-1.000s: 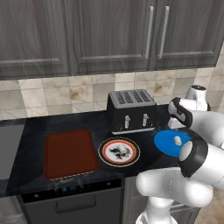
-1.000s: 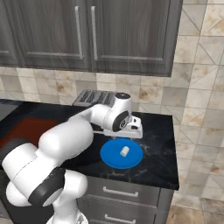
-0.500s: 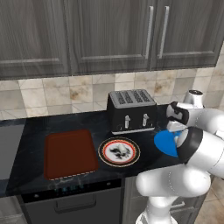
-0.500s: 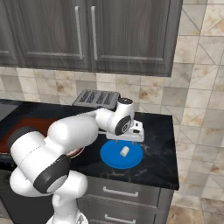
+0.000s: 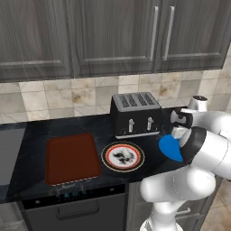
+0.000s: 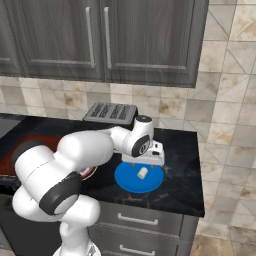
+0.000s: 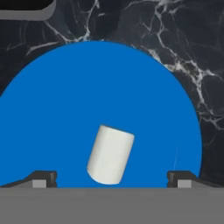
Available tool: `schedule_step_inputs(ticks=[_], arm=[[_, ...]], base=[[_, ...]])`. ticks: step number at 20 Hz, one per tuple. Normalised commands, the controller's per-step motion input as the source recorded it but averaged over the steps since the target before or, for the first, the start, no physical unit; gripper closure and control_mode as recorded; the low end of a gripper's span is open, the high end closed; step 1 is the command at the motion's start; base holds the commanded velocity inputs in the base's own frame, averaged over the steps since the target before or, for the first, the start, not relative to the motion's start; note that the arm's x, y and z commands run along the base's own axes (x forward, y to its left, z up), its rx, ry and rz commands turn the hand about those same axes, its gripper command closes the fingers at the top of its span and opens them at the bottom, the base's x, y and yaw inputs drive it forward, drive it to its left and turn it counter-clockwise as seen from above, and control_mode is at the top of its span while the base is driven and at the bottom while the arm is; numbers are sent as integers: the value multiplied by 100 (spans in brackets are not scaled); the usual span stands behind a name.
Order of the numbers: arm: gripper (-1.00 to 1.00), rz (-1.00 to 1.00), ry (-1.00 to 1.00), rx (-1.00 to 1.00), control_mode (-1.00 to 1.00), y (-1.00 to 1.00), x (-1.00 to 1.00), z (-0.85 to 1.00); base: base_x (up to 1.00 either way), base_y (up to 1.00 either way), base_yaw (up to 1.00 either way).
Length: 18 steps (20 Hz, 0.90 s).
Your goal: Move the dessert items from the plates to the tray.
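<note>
Arm has swung lower over the blue plate [image 6: 135,181]; gripper [image 7: 111,179] wide open, straddling the marshmallow [image 7: 110,154]. Grasp looks next.

A black toaster [image 5: 135,114] stands on the dark marble counter [image 5: 31,135] below grey cabinets [image 5: 113,36].

1. Two plates on the table: one blue plate [image 6: 139,177] directly under the claw [image 7: 112,177]; one white plate with a red-orange rim [image 5: 122,156] just beyond it, towards the tray;
2. One white dessert cylinder [image 7: 110,154] in view, lying on the blue plate between the claw's tips;
3. One dark red-brown tray [image 5: 72,158], well apart from the claw;
4. One black toaster [image 5: 135,114], near the claw;
5. One claw, jaws wide apart.
</note>
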Motion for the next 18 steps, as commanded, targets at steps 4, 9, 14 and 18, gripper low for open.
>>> schedule_step_inputs(ticks=[4, 9, 14, 18], arm=[[-100, 0, 4, 0, -100, 0, 0, -9], [-100, 0, 4, 0, -100, 0, 0, -13], [-100, 0, 1, 0, -100, 0, 0, -26], [-100, 0, 0, 0, -100, 0, 0, -23]], base=[[0, 0, 0], [0, 0, 0], [0, 0, 0], [0, 0, 0]])
